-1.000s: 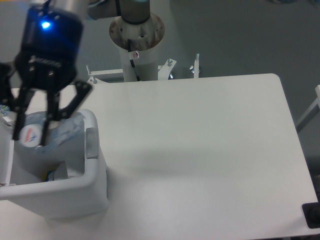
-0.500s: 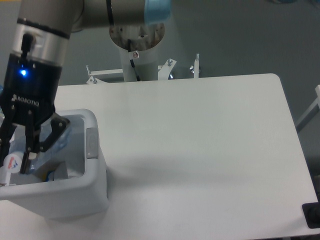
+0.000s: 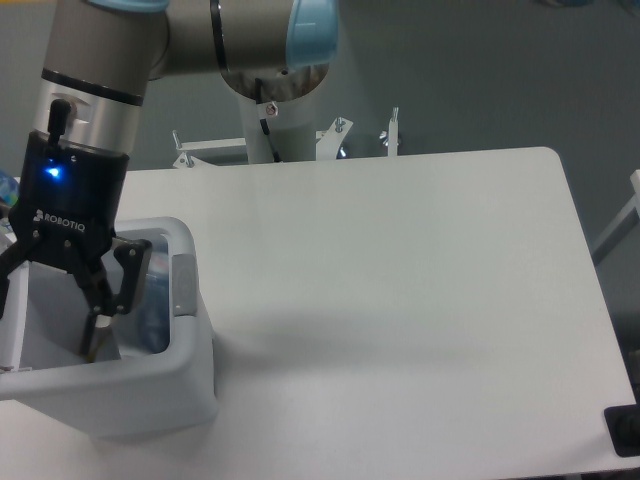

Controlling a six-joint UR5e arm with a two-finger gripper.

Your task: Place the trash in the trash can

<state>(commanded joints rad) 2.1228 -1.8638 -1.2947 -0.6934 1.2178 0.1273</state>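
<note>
White rectangular trash can (image 3: 185,375), rounded corners, thick rim, grey latch tab (image 3: 185,285), tool (image 3: 45,335) spread wide above it

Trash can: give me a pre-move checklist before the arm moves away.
1. Hand open: ok, fingers spread apart.
2. Hand inside the trash can: no, fingers sit above the rim.
3. Nothing pinched between the fingers: ok, the gap looks empty.
4. Bottle resting in the can: ok, a bluish bottle shows beside the hand.
5. Fingers off the can walls: cannot tell.
6. Table free of trash: ok, none visible.
</note>
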